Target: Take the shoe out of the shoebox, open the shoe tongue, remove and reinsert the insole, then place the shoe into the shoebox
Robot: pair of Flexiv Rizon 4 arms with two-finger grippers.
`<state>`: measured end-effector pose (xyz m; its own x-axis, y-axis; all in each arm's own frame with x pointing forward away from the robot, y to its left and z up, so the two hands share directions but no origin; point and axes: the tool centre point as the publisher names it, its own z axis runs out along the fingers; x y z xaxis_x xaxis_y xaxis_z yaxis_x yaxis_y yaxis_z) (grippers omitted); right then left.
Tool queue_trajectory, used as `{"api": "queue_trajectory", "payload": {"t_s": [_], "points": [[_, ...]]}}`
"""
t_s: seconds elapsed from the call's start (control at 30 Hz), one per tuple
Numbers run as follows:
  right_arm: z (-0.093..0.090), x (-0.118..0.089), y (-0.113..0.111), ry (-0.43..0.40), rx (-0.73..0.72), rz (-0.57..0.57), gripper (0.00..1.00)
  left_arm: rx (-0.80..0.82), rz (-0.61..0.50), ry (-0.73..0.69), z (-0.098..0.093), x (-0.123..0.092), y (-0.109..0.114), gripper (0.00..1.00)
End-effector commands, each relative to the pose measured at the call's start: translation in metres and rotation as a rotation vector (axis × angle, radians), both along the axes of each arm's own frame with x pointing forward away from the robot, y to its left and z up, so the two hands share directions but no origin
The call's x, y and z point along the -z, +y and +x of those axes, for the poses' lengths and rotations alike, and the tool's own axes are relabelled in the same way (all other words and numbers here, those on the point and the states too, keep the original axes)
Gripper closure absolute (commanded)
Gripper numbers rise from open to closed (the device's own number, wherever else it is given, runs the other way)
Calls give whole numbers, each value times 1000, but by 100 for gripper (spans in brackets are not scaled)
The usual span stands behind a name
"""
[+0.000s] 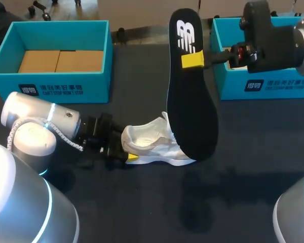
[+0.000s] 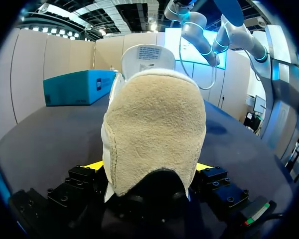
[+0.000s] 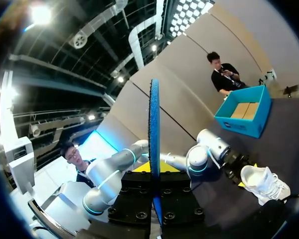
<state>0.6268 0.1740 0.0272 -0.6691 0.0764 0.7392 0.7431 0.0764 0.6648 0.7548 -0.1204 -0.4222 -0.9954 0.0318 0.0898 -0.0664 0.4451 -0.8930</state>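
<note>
The left arm (image 1: 45,119) lies low and level. The left claw (image 1: 127,156) is clamped on the heel of the white lace-up shoe (image 1: 152,142), with one yellow tip on each side of it. The right arm (image 1: 278,38) is held high. The right claw (image 1: 195,59) pinches the black foam insole (image 1: 192,111), which stands edge-on between its fingers.

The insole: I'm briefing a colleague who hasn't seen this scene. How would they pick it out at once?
On the dark table, between the two teal boxes, lies a white shoe. Above it, the right gripper holds the insole upright in the air. It is the only flat, black, foot-shaped piece, with a white logo near its top.
</note>
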Motion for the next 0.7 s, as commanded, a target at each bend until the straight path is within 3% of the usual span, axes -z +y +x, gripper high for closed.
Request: {"api": "queue_trajectory", "payload": {"t_s": [0.03, 0.27, 0.7], "points": [[0, 0, 2, 2, 2, -3, 100, -1, 16, 1, 0, -6, 7, 0], [0, 0, 2, 2, 2, -3, 100, 5, 65, -24, 1, -15, 19, 0], [0, 0, 2, 2, 2, -3, 100, 58, 294, -37, 6, -28, 45, 0]]}}
